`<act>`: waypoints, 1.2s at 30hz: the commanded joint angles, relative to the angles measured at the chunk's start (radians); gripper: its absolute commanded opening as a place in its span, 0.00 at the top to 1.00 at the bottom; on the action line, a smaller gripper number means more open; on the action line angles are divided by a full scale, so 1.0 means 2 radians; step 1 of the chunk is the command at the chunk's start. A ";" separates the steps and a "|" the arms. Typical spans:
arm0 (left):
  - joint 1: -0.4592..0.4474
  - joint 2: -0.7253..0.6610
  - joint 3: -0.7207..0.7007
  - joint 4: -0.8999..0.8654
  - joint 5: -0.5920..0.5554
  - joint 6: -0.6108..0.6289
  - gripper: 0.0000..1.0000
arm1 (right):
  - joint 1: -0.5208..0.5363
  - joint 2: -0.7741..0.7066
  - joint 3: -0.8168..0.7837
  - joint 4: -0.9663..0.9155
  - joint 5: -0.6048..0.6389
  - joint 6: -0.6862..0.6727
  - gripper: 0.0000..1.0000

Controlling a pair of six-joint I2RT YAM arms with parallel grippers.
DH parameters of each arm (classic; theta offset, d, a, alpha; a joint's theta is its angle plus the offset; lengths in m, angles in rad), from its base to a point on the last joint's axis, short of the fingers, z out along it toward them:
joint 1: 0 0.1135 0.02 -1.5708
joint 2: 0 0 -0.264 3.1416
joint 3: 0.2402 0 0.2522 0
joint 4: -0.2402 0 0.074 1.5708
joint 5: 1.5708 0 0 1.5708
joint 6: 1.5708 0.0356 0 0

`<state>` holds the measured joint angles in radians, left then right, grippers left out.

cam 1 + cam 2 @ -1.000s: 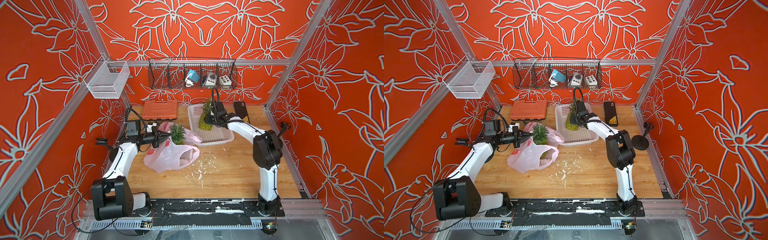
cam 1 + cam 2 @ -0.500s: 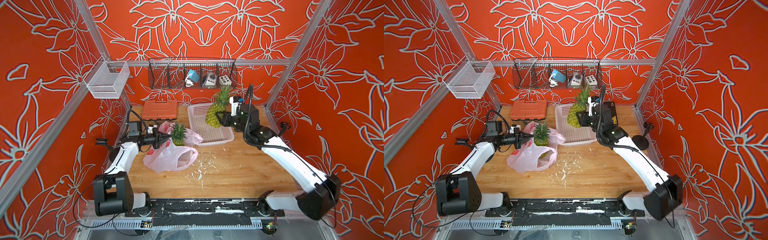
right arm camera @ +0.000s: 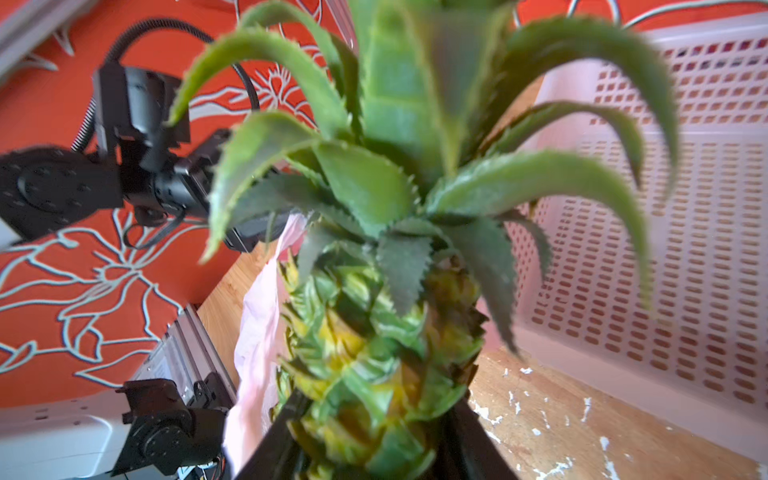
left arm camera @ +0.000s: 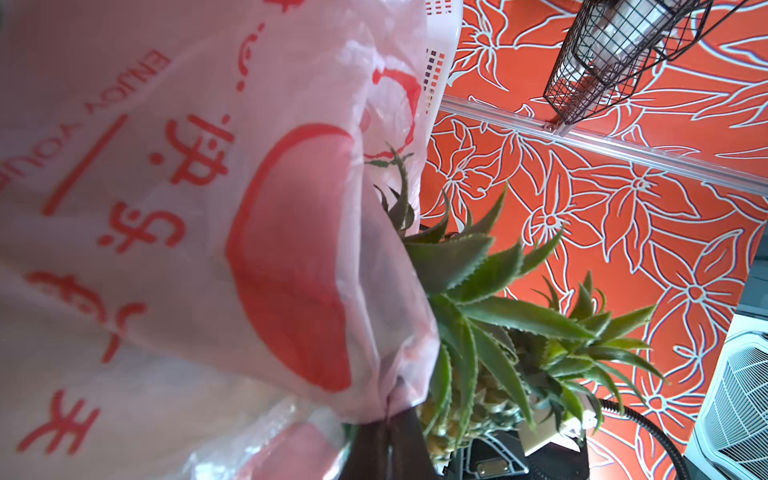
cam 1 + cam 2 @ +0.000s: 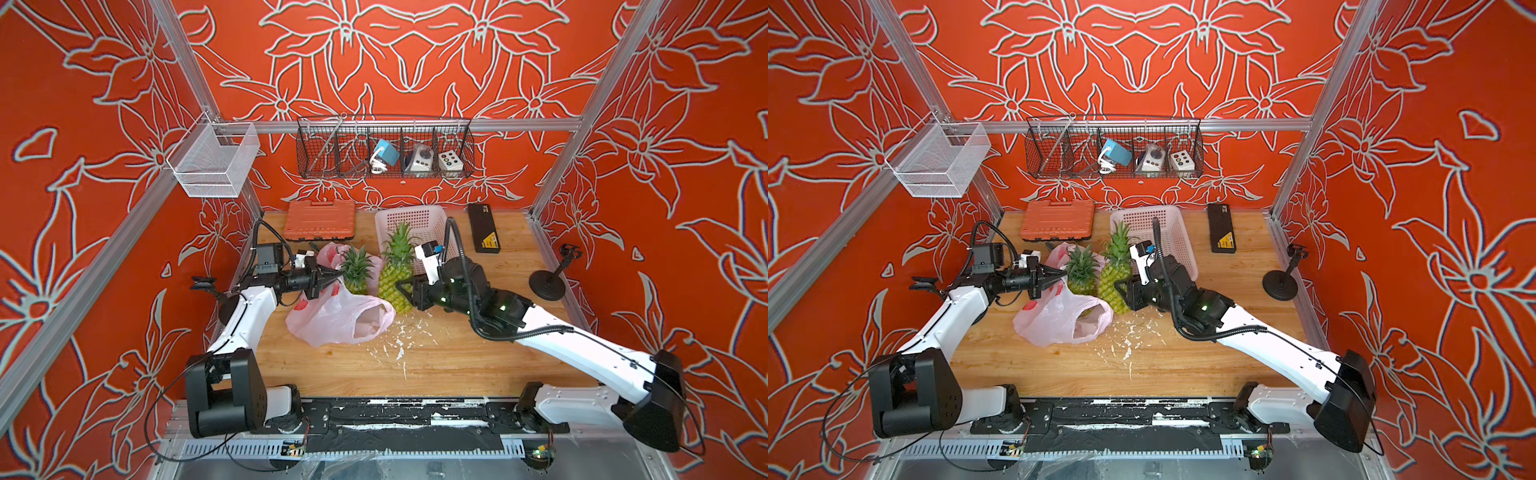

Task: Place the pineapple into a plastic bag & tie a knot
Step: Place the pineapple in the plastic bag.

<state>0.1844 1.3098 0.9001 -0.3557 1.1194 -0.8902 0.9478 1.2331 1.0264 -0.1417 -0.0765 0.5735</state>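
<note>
the wooden tabletop [image 5: 436, 357] carried everything, with white flecks scattered near its middle. the plastic bag [image 5: 332, 320] [image 5: 1054, 324] lay slumped on the left-centre of the tabletop, its mouth gaping toward the right and its far part bunched up behind the fruit. in the left wrist view the bag [image 4: 166, 208] filled most of the frame, red print showing through the thin film. at the far edge, right of centre, stood the white perforated basket [image 5: 415, 218] [image 3: 665, 249]. to its left lay the orange tool case [image 5: 320, 220].

the pineapple [image 5: 392, 276] [image 5: 1113, 278] [image 3: 374, 374] stood nearly upright, crown leaning to the far side, just right of the bag's mouth and outside it. whether its base touched the tabletop could not be told. the other pineapple [image 5: 356, 270] [image 4: 478, 332] sat just to its left, its lower half inside the bag and its crown sticking out.

a black box [image 5: 484, 228] lay flat at the far right, and a small black stand [image 5: 548, 284] stood near the right edge, well apart from the fruit.

the right tool [image 5: 402, 293] [image 5: 1121, 291] came in from the right and was clamped on the pineapple's body, a jaw on each side. the left tool [image 5: 326, 279] [image 5: 1054, 274], reaching in from the left, was pinched tight on the bag's upper edge, holding it raised beside the other pineapple.
</note>
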 commanded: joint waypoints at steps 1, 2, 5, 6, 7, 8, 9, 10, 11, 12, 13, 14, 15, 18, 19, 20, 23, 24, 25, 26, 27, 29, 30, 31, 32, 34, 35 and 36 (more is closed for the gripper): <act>0.002 -0.010 -0.008 -0.008 0.001 0.005 1.00 | 0.027 0.011 0.010 0.082 0.033 0.022 0.70; 0.002 -0.011 -0.008 -0.009 0.002 0.005 1.00 | 0.036 0.019 0.011 0.086 0.036 0.023 0.70; 0.002 -0.012 -0.008 -0.017 0.000 0.010 1.00 | 0.060 0.047 0.014 0.106 0.047 0.027 0.70; 0.002 -0.014 -0.007 -0.020 -0.001 0.012 1.00 | 0.063 0.056 0.015 0.111 0.047 0.032 0.70; 0.002 -0.016 -0.006 -0.023 -0.002 0.014 1.00 | 0.067 0.068 0.017 0.119 0.047 0.038 0.70; 0.002 -0.019 -0.005 -0.029 -0.004 0.016 1.00 | 0.069 0.080 0.018 0.129 0.047 0.044 0.70; 0.002 -0.021 -0.002 -0.034 -0.007 0.019 1.00 | 0.071 0.089 0.018 0.141 0.048 0.048 0.70; 0.002 -0.024 0.000 -0.040 -0.009 0.022 1.00 | 0.073 0.099 0.016 0.155 0.052 0.053 0.71; 0.002 -0.027 0.003 -0.045 -0.014 0.025 1.00 | 0.076 0.108 0.013 0.175 0.057 0.056 0.71; 0.002 -0.029 0.004 -0.047 -0.017 0.025 1.00 | 0.077 0.115 0.011 0.190 0.062 0.059 0.71; 0.002 -0.030 0.004 -0.048 -0.018 0.025 1.00 | 0.080 0.121 0.005 0.212 0.071 0.062 0.71; 0.002 -0.031 0.004 -0.048 -0.019 0.025 1.00 | 0.084 0.128 -0.001 0.238 0.080 0.064 0.71; 0.002 -0.030 0.004 -0.050 -0.020 0.025 1.00 | 0.088 0.133 -0.007 0.262 0.091 0.064 0.72; 0.002 -0.032 0.003 -0.051 -0.024 0.026 1.00 | 0.103 0.158 -0.024 0.339 0.136 0.063 0.74; 0.002 -0.033 0.002 -0.052 -0.025 0.026 1.00 | 0.105 0.170 -0.027 0.363 0.147 0.066 0.74; 0.002 -0.033 0.002 -0.052 -0.025 0.026 1.00 | 0.106 0.182 -0.026 0.381 0.154 0.071 0.73; 0.002 -0.038 0.009 -0.061 -0.024 0.029 1.00 | 0.106 0.207 -0.021 0.410 0.180 0.075 0.74; 0.002 -0.039 0.011 -0.063 -0.024 0.029 1.00 | 0.106 0.213 -0.017 0.413 0.187 0.075 0.75; 0.002 -0.040 0.013 -0.062 -0.024 0.026 1.00 | 0.107 0.218 -0.015 0.421 0.198 0.071 0.76; 0.002 -0.039 0.015 -0.061 -0.024 0.024 1.00 | 0.107 0.223 -0.012 0.428 0.209 0.068 0.77; 0.002 -0.039 0.017 -0.059 -0.025 0.022 1.00 | 0.108 0.228 -0.010 0.433 0.216 0.065 0.77; 0.001 -0.035 0.022 -0.055 -0.025 0.018 1.00 | 0.110 0.239 -0.002 0.439 0.225 0.062 0.76; 0.002 -0.032 0.024 -0.054 -0.026 0.017 1.00 | 0.112 0.245 0.002 0.439 0.228 0.058 0.76; 0.002 -0.029 0.027 -0.054 -0.025 0.016 1.00 | 0.117 0.253 0.006 0.440 0.236 0.050 0.77; 0.002 -0.027 0.028 -0.052 -0.026 0.015 1.00 | 0.123 0.263 0.008 0.444 0.247 0.043 0.78; 0.001 -0.025 0.029 -0.049 -0.027 0.013 1.00 | 0.131 0.286 0.009 0.463 0.257 0.034 0.78; 0.001 -0.024 0.030 -0.049 -0.027 0.013 1.00 | 0.135 0.298 0.011 0.470 0.257 0.034 0.78; 0.002 -0.024 0.030 -0.048 -0.027 0.012 1.00 | 0.136 0.308 0.013 0.474 0.256 0.034 0.79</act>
<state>0.1856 1.2579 0.9405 -0.4442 1.0443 -0.8604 1.2034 1.8065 1.0077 0.6704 0.3687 0.6598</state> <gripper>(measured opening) 0.047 0.422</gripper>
